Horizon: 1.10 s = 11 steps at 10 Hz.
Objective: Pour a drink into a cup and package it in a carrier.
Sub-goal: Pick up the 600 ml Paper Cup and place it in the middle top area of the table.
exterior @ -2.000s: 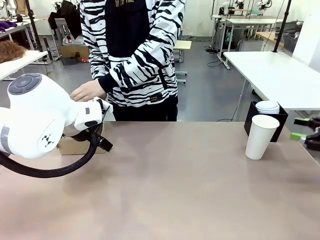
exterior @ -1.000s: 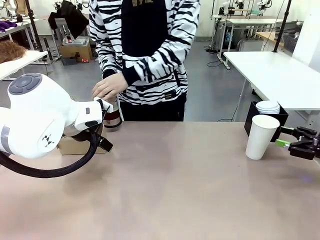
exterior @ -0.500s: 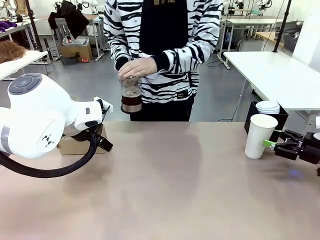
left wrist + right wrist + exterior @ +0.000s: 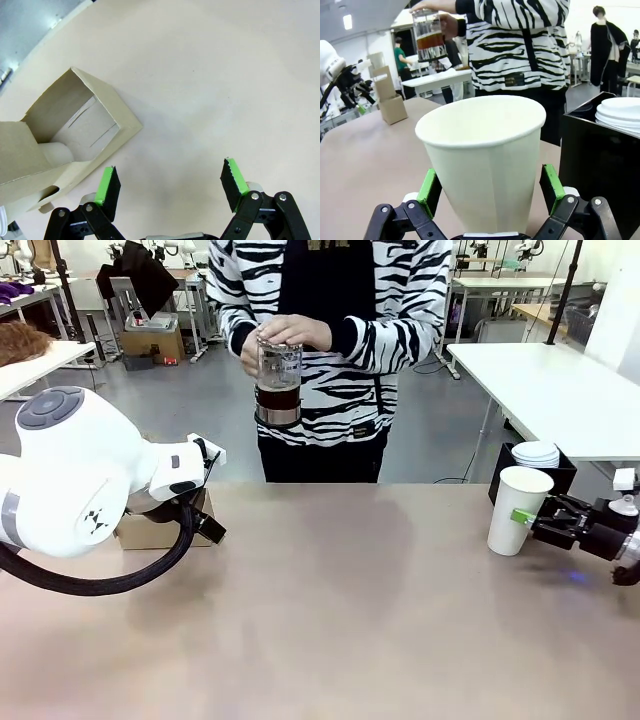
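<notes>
A person at the far side holds the glass press pot (image 4: 278, 380) in both hands at chest height, with the dark brown drink (image 4: 429, 40) in its lower part. The white paper cup (image 4: 518, 510) stands lidless at the table's right. My right gripper (image 4: 489, 192) is open, with the cup (image 4: 485, 155) between its green pads and a small gap on each side. The brown cardboard carrier (image 4: 65, 135) sits at the left, mostly behind my left arm (image 4: 80, 480) in the front view. My left gripper (image 4: 171, 182) hangs open over bare table beside it.
A black box (image 4: 562, 478) holding a stack of white lids (image 4: 536, 453) stands just behind the cup, close to my right gripper. The brown tabletop (image 4: 350, 610) stretches open between the carrier and the cup. Other tables and people fill the room behind.
The person raised the press pot from the table's left edge and carried it right, up to chest height. My right gripper slid left until its fingers straddled the cup. The left arm stayed still.
</notes>
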Tool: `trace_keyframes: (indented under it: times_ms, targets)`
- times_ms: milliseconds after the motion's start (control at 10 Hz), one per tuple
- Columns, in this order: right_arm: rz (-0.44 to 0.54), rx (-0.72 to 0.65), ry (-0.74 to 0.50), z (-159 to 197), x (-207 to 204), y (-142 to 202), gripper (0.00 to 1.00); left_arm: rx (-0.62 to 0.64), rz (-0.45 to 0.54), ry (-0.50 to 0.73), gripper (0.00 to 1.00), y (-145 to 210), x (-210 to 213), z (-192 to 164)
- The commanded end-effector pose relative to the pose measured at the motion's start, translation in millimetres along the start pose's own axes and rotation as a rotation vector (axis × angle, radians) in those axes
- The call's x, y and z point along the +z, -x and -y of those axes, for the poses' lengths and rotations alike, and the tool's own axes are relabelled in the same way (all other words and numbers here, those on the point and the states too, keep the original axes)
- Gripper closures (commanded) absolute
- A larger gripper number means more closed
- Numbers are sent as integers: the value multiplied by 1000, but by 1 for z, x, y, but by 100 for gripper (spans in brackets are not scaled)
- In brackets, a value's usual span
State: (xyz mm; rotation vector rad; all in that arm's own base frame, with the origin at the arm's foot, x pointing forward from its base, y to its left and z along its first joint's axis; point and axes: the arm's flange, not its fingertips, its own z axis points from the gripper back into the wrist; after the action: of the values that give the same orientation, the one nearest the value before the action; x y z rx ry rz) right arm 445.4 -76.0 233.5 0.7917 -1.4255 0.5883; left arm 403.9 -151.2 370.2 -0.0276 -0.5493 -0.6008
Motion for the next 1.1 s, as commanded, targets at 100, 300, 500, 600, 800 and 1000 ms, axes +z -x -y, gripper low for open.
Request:
trace_keyframes:
  times_ms: [100,300,500,600,800,1000]
  targets:
    - [-17,-9,27,4,-18,-2,0,-1,1,1,0,0,0,0]
    - [-24,-27,15,4,-19,-3,0,-1,1,1,0,0,0,0]
    - [-23,-38,12,5,-17,-3,0,-1,1,1,0,0,0,0]
    - [-26,-58,11,7,-14,-2,20,-1,1,1,0,0,0,0]
    - [-19,-21,-4,1,-12,1,20,-1,1,1,0,0,0,0]
    - [-19,-21,-4,1,-12,1,20,-1,1,1,0,0,0,0]
